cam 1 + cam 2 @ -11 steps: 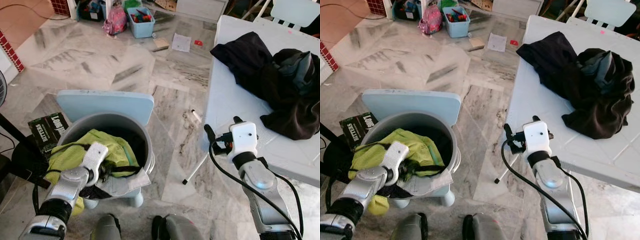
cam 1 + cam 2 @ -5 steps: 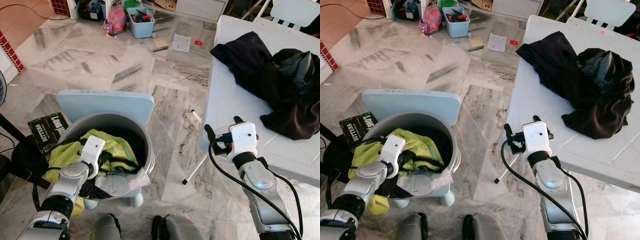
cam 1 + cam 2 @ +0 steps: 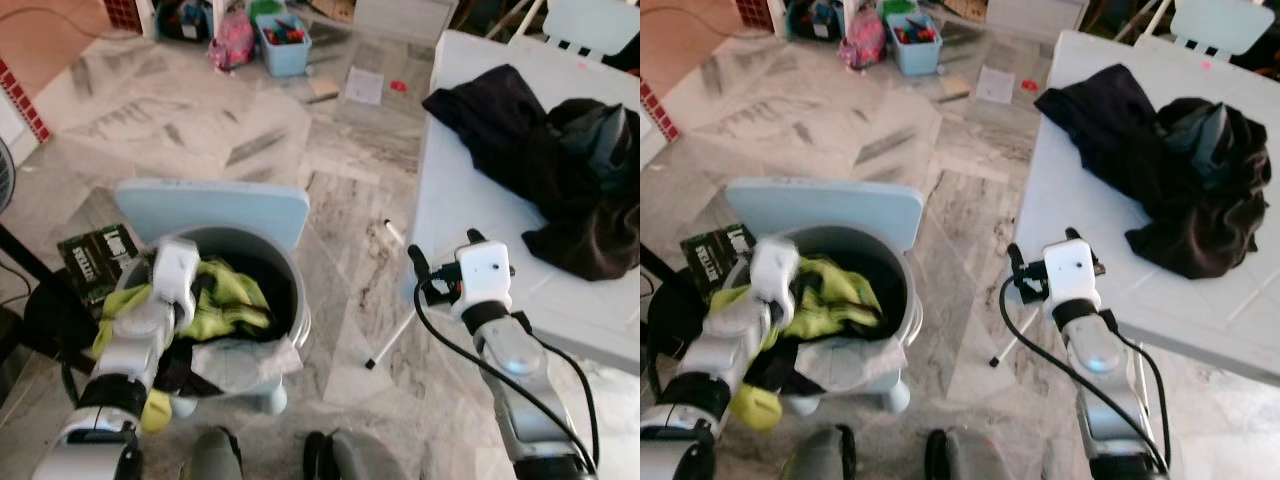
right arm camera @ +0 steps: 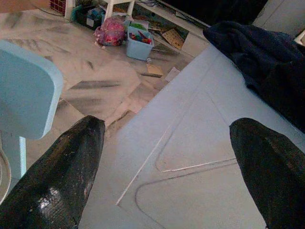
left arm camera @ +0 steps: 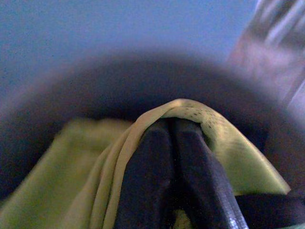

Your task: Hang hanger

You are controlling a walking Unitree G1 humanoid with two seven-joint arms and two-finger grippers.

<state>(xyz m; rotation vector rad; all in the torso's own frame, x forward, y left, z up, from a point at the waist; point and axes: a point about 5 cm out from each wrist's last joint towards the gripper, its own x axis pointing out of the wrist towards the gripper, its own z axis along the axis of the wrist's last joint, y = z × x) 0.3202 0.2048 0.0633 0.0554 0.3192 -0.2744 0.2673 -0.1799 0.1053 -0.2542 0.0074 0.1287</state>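
A grey bucket [image 3: 296, 300] stands on a light blue chair [image 3: 215, 205], stuffed with a yellow-green garment [image 3: 238, 302] and dark cloth. My left gripper [image 5: 172, 143] is over the bucket's near left side, shut on a fold of the yellow-green garment, which drapes over its fingertips. A dark strap [image 5: 269, 210] lies beside the fingers; I cannot tell what it is. My right gripper [image 3: 442, 250] is open and holds nothing, hovering at the near left edge of the white table [image 3: 450, 190].
A heap of dark clothes [image 3: 540, 150] lies on the table's far right. On the marble floor are a black packet [image 3: 95, 255] beside the chair, the black-capped end of a white table leg, a paper [image 3: 363, 85], a blue toy bin [image 3: 283, 35] and a pink bag [image 3: 233, 35].
My left gripper has risen and drawn back to the left, pulling the yellow-green garment up with it. The right arm has stayed still.
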